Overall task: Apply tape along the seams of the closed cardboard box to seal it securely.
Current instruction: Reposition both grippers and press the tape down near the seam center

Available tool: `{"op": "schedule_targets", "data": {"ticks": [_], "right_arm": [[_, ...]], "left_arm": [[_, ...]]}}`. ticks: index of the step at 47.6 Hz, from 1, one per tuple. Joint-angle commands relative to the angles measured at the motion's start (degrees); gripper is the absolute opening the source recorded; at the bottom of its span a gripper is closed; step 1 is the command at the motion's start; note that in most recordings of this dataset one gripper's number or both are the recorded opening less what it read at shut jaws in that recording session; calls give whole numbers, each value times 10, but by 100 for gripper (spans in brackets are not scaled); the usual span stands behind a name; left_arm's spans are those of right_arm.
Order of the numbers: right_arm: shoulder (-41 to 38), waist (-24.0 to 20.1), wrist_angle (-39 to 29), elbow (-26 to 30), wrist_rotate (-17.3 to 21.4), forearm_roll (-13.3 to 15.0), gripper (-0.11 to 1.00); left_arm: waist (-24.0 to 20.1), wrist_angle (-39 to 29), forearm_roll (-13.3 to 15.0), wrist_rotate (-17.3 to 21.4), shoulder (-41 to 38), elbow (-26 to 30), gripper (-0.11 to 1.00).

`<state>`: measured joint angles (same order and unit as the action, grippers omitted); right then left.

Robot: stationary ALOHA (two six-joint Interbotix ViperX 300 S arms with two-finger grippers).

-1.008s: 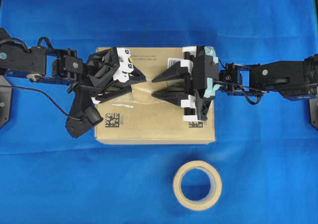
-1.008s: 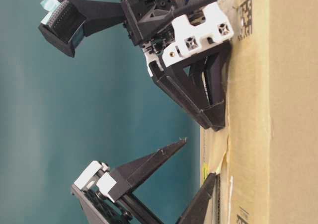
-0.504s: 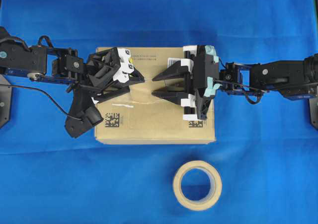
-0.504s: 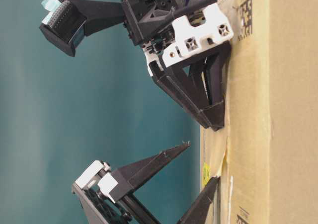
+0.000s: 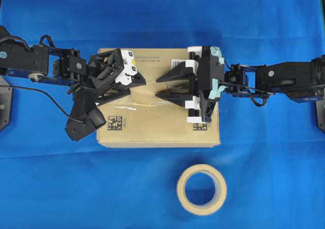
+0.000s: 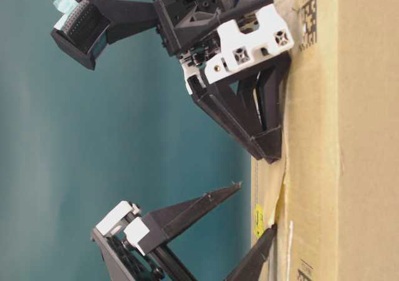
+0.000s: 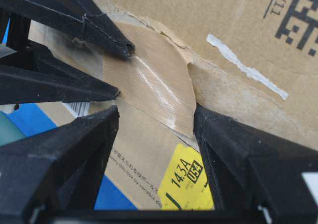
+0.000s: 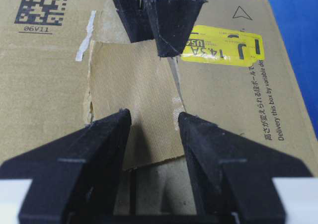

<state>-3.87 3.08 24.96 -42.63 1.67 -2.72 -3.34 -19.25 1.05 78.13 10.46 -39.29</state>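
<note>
The cardboard box lies flat, top up. The tan tape lies across the seam near the yellow sticker. It shows in the left wrist view and the right wrist view. My left gripper is open and empty, one finger touching the tape's edge, the other lifted. My right gripper is open, both fingertips resting on the tape's other end, pressed to the box top.
A beige tape roll lies on the blue cloth in front of the box. A pale torn strip sits on the box top left of the tape. Both arms reach in over the box from its two sides.
My left gripper has slid a little to the left, back off the tape, uncovering more of the yellow sticker. The right gripper and the tape have stayed put.
</note>
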Motion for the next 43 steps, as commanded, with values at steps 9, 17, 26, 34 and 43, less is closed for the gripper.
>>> {"op": "schedule_targets", "data": {"ticks": [9, 17, 26, 34, 43], "right_arm": [[12, -2, 2, 0, -1, -2, 47], [13, -3, 2, -2, -1, -2, 47], [23, -3, 4, -7, -1, -2, 47], [65, -3, 4, -27, -4, -2, 42], [122, -2, 6, -40, -12, 1, 5]], "left_arm": [[-3, -11, -1, -1, 11, 5, 60], [-3, -14, -2, -1, 12, 5, 60], [-1, 8, 6, -20, 32, -2, 60], [6, 108, 8, -96, 69, -38, 59], [20, 239, 8, -267, 108, -79, 51]]}}
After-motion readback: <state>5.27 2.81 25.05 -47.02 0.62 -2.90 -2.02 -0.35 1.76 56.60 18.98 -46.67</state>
